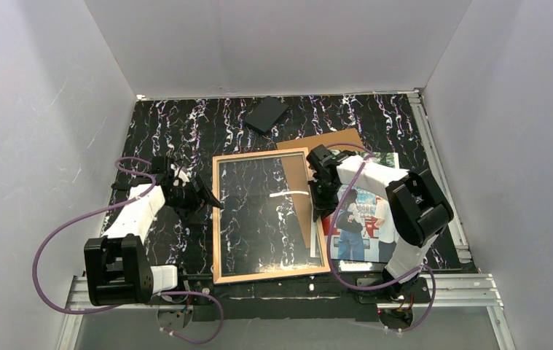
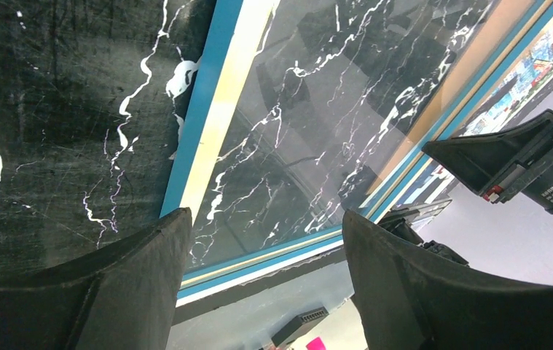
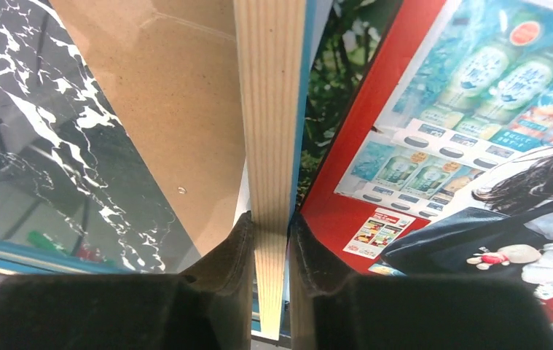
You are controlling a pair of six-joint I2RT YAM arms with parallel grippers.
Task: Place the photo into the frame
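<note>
**Stock count, my table**

I count one frame (image 1: 217, 219), wood-edged with a glass pane. One photo (image 1: 366, 219), printed side up. One brown backing board (image 1: 331, 140). One small black slab (image 1: 266, 114). One table (image 1: 164, 124), black with white veining. Of my own: two grippers, namely left gripper (image 1: 213, 202) and right gripper (image 1: 321, 205).
</note>
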